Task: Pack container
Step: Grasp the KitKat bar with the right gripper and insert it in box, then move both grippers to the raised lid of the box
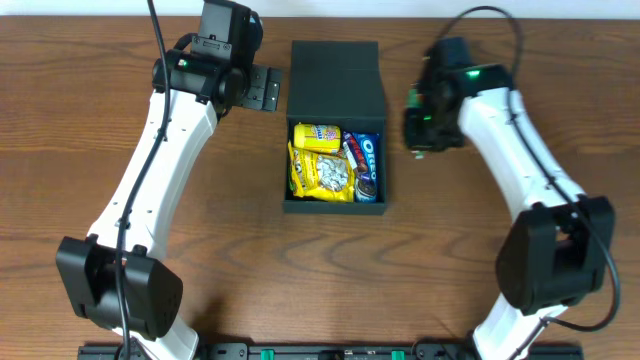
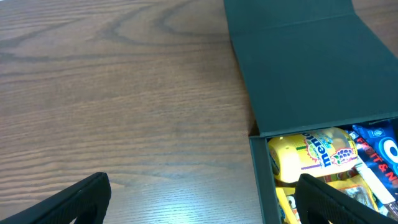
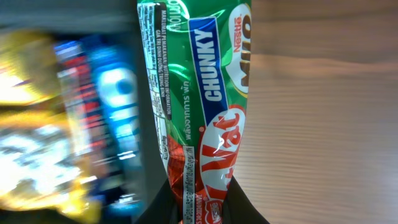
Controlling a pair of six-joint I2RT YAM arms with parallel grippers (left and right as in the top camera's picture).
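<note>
The container (image 1: 335,208), open in the middle of the table (image 1: 60,120), looks nearly full of yellow packets (image 1: 320,165) and Oreos (image 1: 367,160), so the KitKat bar (image 3: 205,93) pinched by its end in the right gripper (image 1: 418,120) just beside it might snag the rim; the left gripper (image 1: 262,88) idles, fingers apart.

A brown wood-grain table (image 2: 118,93) fills the left and middle of the frame. At the upper right lies the dark teal-green matte square container (image 2: 260,180), its flat hinged lid flap (image 2: 298,62) spread open toward the top edge. In the open compartment at the lower right, a yellow glossy Mentos packet (image 2: 311,155) sits just beside a blue Oreo packet (image 2: 379,149). The left gripper (image 2: 202,194) has its dark fingers (image 2: 81,199) spread wide at the bottom edge with mostly bare table between them. The right-hand finger overlaps the box's contents.
</note>
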